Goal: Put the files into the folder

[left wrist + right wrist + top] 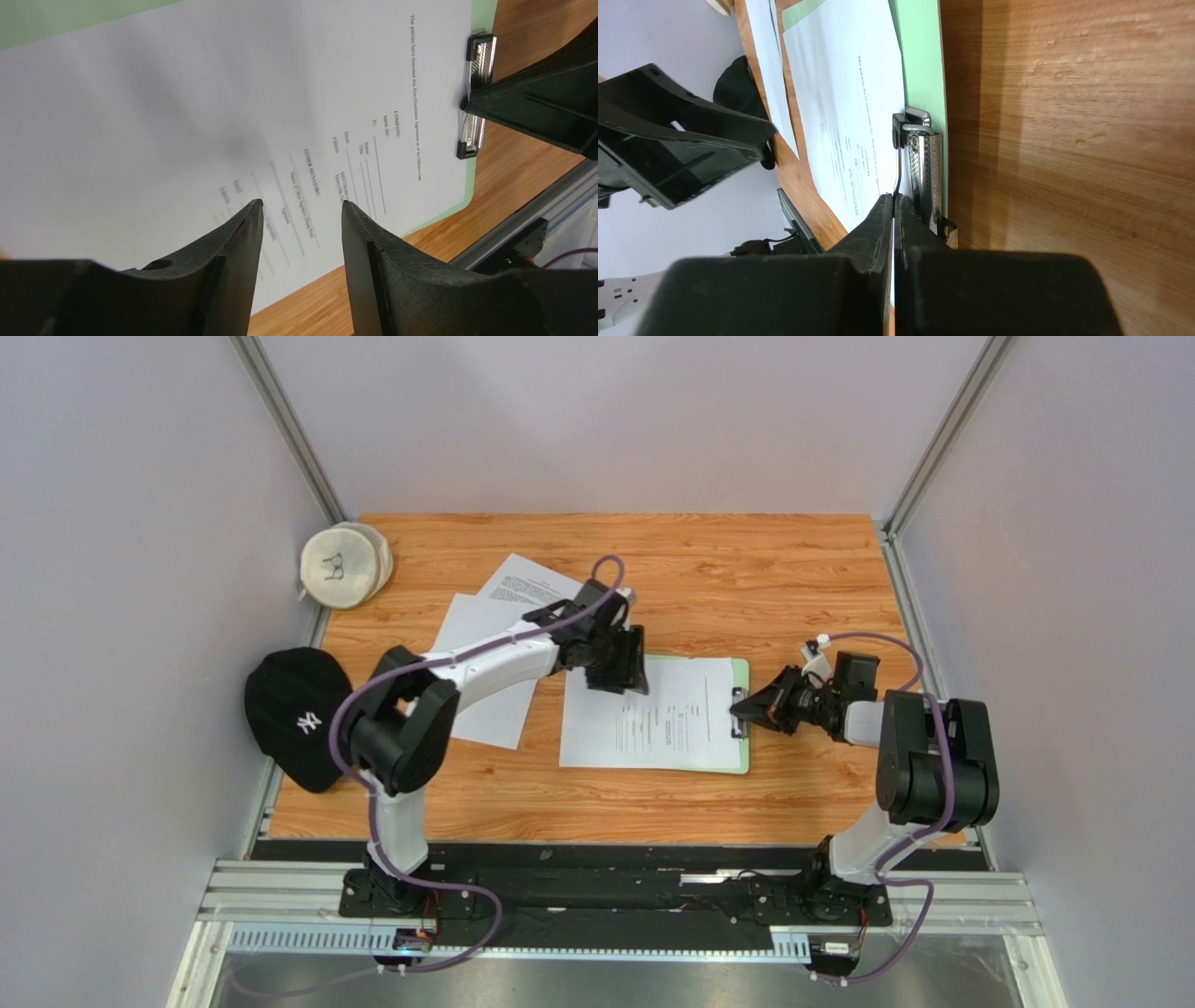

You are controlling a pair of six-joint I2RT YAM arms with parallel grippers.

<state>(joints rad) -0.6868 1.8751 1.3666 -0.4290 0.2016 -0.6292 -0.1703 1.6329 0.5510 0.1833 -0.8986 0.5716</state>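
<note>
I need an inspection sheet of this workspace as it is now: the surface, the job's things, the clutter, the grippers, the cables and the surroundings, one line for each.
Surface: wooden table; no spill or damage seen.
Job's things: green folder lies flat; one printed sheet lies on it, its short edge by the metal clip; two loose sheets lie at the far left, partly under the left arm.
Clutter: black cap at the left edge; cream hat in the far left corner.
Grippers: left gripper over the sheet, fingers apart, holding nothing; right gripper shut, tips at the clip.
Cables: purple cables run along both arms; no snag seen.
Surroundings: pale walls; mounting rail at the near edge.
</note>
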